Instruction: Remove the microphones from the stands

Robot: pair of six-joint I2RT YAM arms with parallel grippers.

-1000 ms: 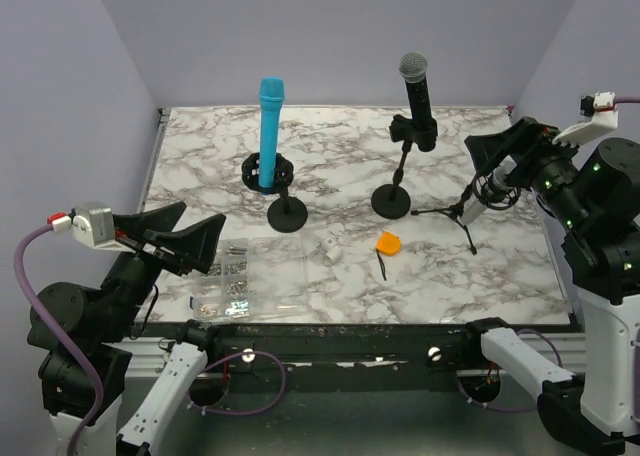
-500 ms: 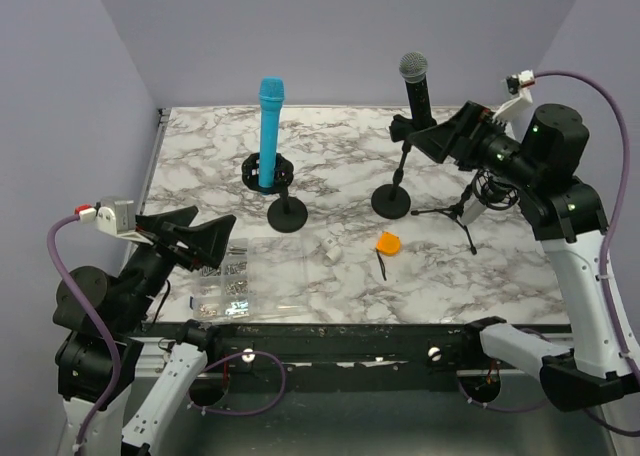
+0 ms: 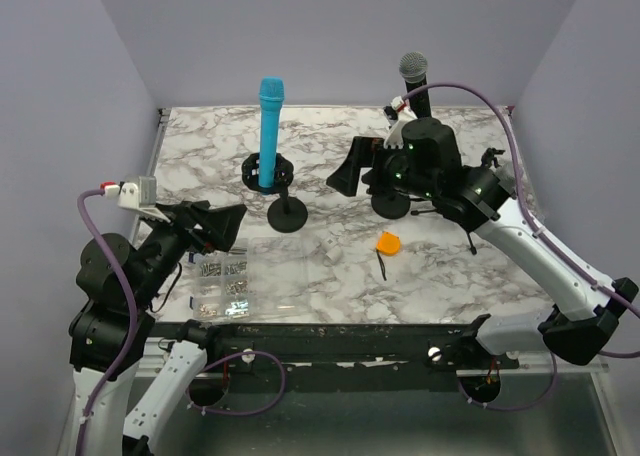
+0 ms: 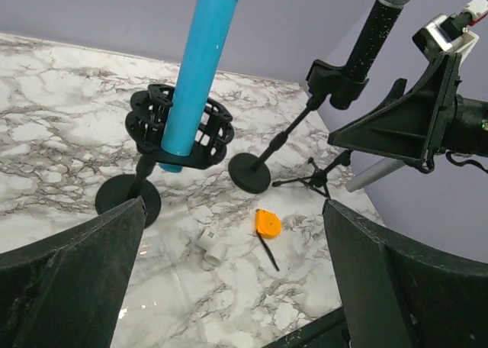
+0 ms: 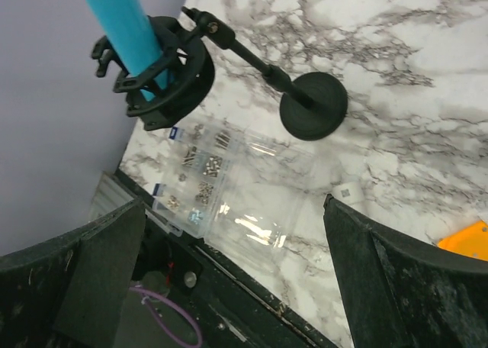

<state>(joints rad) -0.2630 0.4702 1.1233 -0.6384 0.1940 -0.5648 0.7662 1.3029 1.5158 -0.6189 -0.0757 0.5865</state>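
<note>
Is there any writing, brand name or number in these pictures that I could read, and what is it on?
No text can be read anywhere.
On the clear parts box, the blue stickers: too small and blurred to read.
On the blue microphone, the black microphone and the orange object: no marking shows.

A table (image 3: 480,276) with a white top veined in grey marble is filling the middle of the room. Behind the table a pale lavender back wall (image 3: 330,36) is rising. Matching side walls, a left wall (image 3: 60,96) and a right wall (image 3: 590,66), are standing just beside the table's two sides. Along the table's near edge a black rail (image 3: 330,338) is running. Below that edge a dull grey surface (image 3: 350,416) is showing, floor or lower shelf, hard to tell. Soft, even light is falling on the table, casting only faint shadows.
</note>
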